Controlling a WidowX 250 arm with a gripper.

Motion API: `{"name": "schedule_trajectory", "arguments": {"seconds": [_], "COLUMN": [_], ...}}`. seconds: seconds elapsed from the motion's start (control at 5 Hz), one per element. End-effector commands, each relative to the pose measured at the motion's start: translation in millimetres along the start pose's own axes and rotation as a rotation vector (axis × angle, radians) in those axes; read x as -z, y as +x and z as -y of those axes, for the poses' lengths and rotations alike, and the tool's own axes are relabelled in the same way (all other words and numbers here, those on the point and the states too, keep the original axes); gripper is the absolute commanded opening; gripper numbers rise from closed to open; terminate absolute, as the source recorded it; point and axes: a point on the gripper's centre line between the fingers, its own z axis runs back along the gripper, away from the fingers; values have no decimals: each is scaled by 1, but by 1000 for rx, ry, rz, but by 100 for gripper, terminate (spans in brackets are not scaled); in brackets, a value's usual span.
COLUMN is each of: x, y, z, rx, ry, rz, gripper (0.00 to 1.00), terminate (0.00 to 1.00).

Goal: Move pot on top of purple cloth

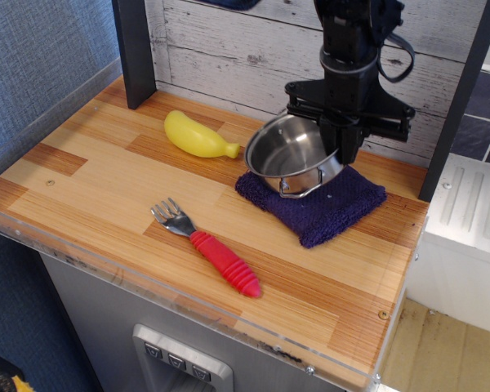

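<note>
The claw (343, 147) is clamped on the pot's (291, 155) right rim. The pot is tilted, over the purple cloth (314, 198) near the bench's (106, 188) back right corner.

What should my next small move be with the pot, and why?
Probably lower a little more, level the pot, then release. The gripper grips its right rim; the pot sits tilted over the purple cloth, its lower edge at or barely above the fabric. It covers the cloth's back-left part, so nudging slightly toward the front-right might centre it.
</note>
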Motion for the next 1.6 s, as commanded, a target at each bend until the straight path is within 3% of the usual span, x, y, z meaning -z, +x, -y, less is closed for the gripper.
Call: {"name": "schedule_trajectory", "arguments": {"seconds": [0.0,0.2,0.8,1.0,1.4], "x": [-6,-6,-7,-10,-49], "y": [3,1,-5,-4,0], "z": [6,5,3,3,1], "rx": [30,18,3,4,-9], "ry": [-19,-5,16,-2,-22], "rz": [18,3,0,2,102], "gripper": [0,100,100,100,100], "terminate": [0,0,0,0,0]}}
